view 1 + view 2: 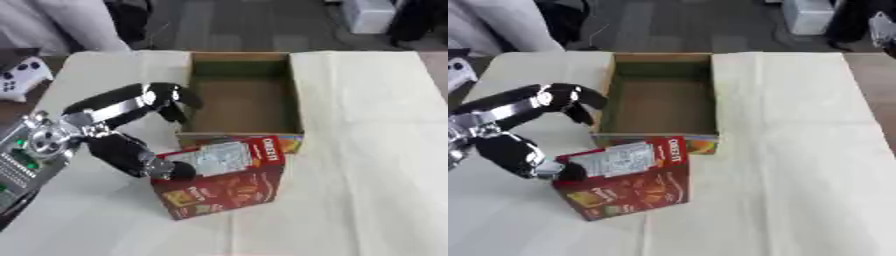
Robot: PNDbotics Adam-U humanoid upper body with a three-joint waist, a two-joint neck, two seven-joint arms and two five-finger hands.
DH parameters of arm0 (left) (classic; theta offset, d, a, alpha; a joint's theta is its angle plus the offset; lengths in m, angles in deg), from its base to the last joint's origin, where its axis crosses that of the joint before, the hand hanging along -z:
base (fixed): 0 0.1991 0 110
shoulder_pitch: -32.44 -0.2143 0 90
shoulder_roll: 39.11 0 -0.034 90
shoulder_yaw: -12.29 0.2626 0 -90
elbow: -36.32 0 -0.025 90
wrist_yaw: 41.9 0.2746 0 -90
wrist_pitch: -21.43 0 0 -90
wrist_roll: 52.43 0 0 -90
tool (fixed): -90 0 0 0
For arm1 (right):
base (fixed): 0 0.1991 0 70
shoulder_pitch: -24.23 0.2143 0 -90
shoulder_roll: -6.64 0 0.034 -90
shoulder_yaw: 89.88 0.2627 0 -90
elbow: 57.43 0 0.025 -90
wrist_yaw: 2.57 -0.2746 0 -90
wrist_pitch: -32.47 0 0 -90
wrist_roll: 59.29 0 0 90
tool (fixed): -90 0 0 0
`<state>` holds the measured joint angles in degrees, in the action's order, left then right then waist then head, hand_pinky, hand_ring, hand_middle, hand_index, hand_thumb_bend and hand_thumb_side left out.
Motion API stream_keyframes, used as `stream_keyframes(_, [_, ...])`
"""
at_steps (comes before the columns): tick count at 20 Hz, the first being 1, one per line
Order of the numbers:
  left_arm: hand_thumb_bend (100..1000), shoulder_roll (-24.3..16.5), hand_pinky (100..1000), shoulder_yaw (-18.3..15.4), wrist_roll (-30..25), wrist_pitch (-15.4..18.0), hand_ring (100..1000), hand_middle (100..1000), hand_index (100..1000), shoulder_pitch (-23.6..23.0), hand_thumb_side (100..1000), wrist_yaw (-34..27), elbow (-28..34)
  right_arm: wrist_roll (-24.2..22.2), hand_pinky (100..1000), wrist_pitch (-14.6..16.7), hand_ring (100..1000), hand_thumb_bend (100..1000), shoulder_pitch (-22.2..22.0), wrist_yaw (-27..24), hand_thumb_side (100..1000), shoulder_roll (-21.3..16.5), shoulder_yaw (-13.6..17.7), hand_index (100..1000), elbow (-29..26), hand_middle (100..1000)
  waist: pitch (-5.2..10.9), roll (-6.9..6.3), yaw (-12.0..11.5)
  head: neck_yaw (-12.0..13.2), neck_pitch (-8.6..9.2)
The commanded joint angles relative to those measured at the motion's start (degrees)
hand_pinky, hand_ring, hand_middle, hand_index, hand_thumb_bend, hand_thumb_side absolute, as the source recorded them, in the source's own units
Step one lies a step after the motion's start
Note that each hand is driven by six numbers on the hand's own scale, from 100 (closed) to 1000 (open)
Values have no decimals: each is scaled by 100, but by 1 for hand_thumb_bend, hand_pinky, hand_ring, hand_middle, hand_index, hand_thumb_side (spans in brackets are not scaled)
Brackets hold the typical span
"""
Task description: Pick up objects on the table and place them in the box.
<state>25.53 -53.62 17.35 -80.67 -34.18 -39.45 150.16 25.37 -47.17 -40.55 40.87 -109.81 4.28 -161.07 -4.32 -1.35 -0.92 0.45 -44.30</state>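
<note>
Red carton [226,182] upright, tilted, left hand [131,150] open at its top

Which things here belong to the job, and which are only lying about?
Job:
- red snack box, standing on the table, left hand at its top
- open cardboard box

Lying about:
- white game controller, at the left edge
- white tablecloth

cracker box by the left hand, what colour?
Dark red cracker box with a grey-white top panel; clearest in the left eye view.
</note>
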Motion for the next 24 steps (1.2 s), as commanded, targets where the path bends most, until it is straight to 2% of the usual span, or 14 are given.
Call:
stream_keyframes(1, [771, -100, 727, -15, -130, -58, 727, 866, 868, 92, 483, 101, 74, 12, 475, -14, 688, 100, 84, -19, 673, -148, 71, 828, -92, 740, 44, -3, 10, -9, 18])
stream_keyframes(7, [761, -321, 733, -73, -415, 59, 736, 871, 877, -11, 416, 364, 75, 24, 475, -23, 688, 100, 88, -19, 673, -143, 76, 828, -98, 740, 28, 8, 2, -29, 18])
stream_keyframes(15, [719, -369, 731, -90, -663, 144, 735, 869, 876, -15, 393, 523, 75, 22, 473, -12, 686, 100, 131, -33, 673, -136, 63, 828, -109, 739, -38, 7, 74, -26, 18])
stream_keyframes(20, [679, -391, 729, -81, -826, 231, 736, 863, 876, 40, 330, 699, 75, 7, 471, 4, 684, 100, 190, -48, 674, -127, 42, 827, -117, 737, -102, -30, 127, -34, 18])
stream_keyframes(21, [632, -383, 723, -74, -864, 242, 732, 856, 875, 56, 304, 757, 75, 5, 469, 7, 684, 100, 201, -49, 674, -125, 39, 827, -117, 736, -115, -39, 140, -33, 18])
stream_keyframes(24, [568, -259, 711, -33, -969, 272, 723, 844, 865, 131, 289, 1001, 68, -5, 468, 18, 682, 100, 236, -62, 672, -113, 28, 827, -112, 735, -158, -61, 184, -32, 18])
